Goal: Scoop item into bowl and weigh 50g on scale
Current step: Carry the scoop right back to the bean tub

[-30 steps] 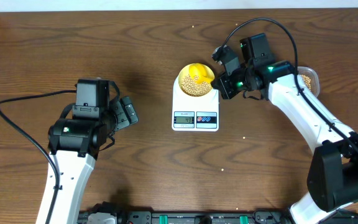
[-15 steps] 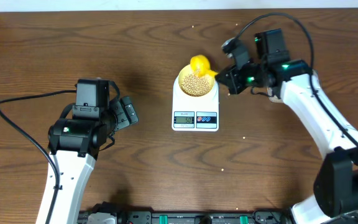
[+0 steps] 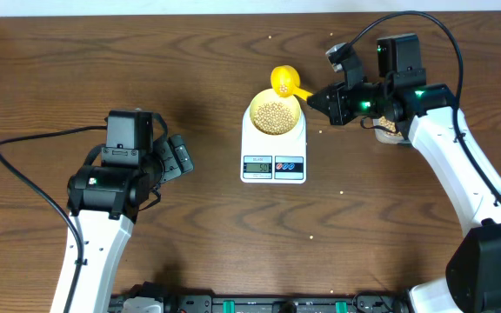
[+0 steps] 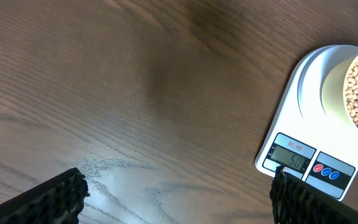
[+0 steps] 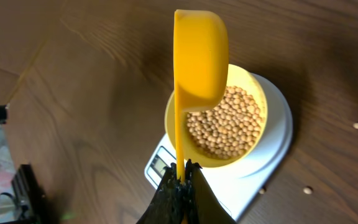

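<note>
The pale-yellow bowl (image 3: 276,115) sits on the white scale (image 3: 273,149) and is full of tan beans (image 3: 275,115). The scale's display (image 4: 290,152) shows a reading. My right gripper (image 3: 318,96) is shut on the handle of the bright yellow scoop (image 3: 283,80), held just beyond the bowl's far right rim. In the right wrist view the scoop (image 5: 199,56) hangs over the bowl (image 5: 218,124), its inside turned away from the camera. My left gripper (image 3: 179,156) is open and empty, left of the scale.
The clear container of beans (image 3: 388,129) is mostly hidden under my right arm. A few stray beans (image 3: 342,192) lie on the wooden table around the scale. The left arm's cable (image 3: 24,139) loops at the left.
My right gripper has drawn back up and to the right, carrying the scoop from over the bowl to beyond its far rim. The left arm has not moved.
</note>
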